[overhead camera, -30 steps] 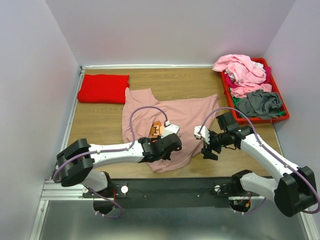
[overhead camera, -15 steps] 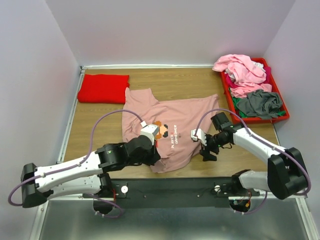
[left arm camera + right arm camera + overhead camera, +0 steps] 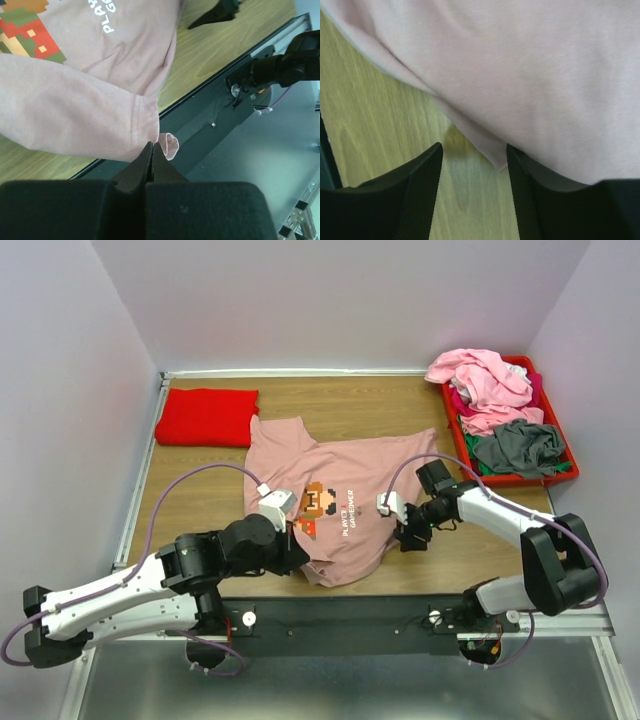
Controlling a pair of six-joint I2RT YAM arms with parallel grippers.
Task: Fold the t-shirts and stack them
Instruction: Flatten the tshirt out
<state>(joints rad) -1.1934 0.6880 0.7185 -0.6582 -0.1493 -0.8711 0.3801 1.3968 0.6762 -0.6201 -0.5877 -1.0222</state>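
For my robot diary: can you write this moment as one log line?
left end effector: shut on dusty-pink t-shirt | right end effector: open, astride its corner | red t-shirt: folded, far left

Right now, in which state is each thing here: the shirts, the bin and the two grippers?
dusty-pink t-shirt: spread out, print up, near sleeve pinched.
red t-shirt: folded, at the far left.
red bin: heaped with crumpled shirts.
left gripper: shut on the pink sleeve.
right gripper: open, astride the pink shirt's edge.
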